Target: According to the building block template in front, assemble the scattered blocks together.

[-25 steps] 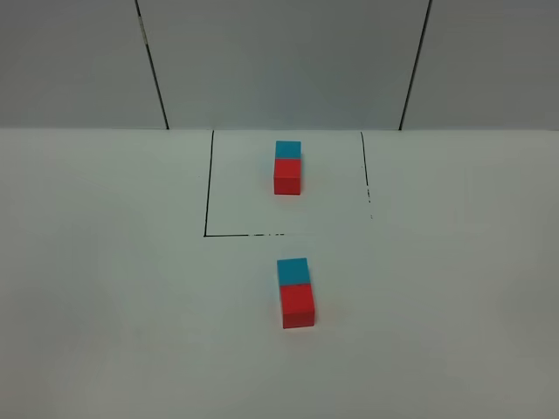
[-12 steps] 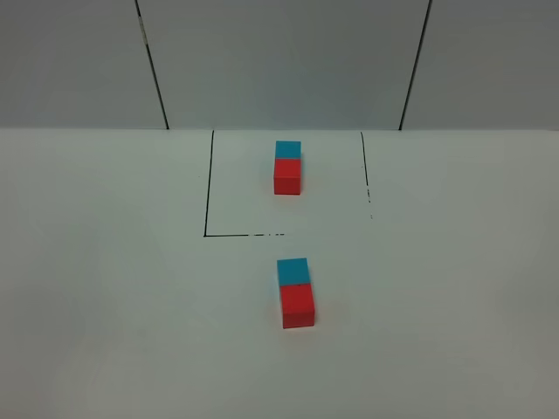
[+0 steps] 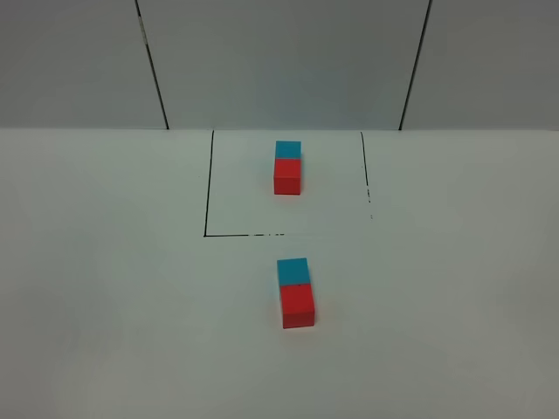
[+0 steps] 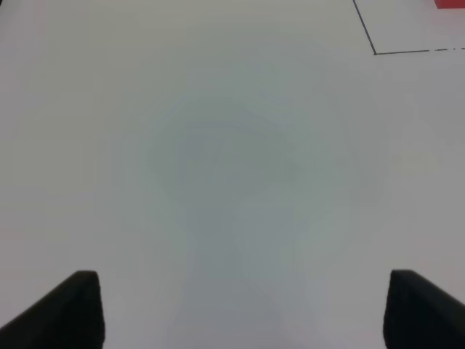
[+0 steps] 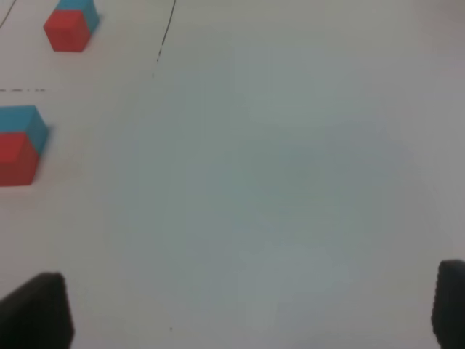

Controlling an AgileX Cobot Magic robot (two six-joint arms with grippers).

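The template pair, a cyan cube [image 3: 288, 149] joined to a red cube [image 3: 287, 175], sits inside the black-line rectangle [image 3: 209, 188] at the back. In front of the rectangle the loose cyan cube [image 3: 293, 271] and loose red cube [image 3: 297, 305] stand touching, cyan behind red. The right wrist view shows both pairs: the loose cubes [image 5: 18, 145] and the template [image 5: 69, 25]. My left gripper [image 4: 240, 309] is open over bare table. My right gripper [image 5: 247, 309] is open over bare table, apart from the cubes. Neither gripper shows in the exterior high view.
The white table [image 3: 105, 288] meets a grey panelled wall [image 3: 279, 61] at the back. The rectangle's corner [image 4: 375, 52] and a sliver of red cube [image 4: 450, 3] show in the left wrist view.
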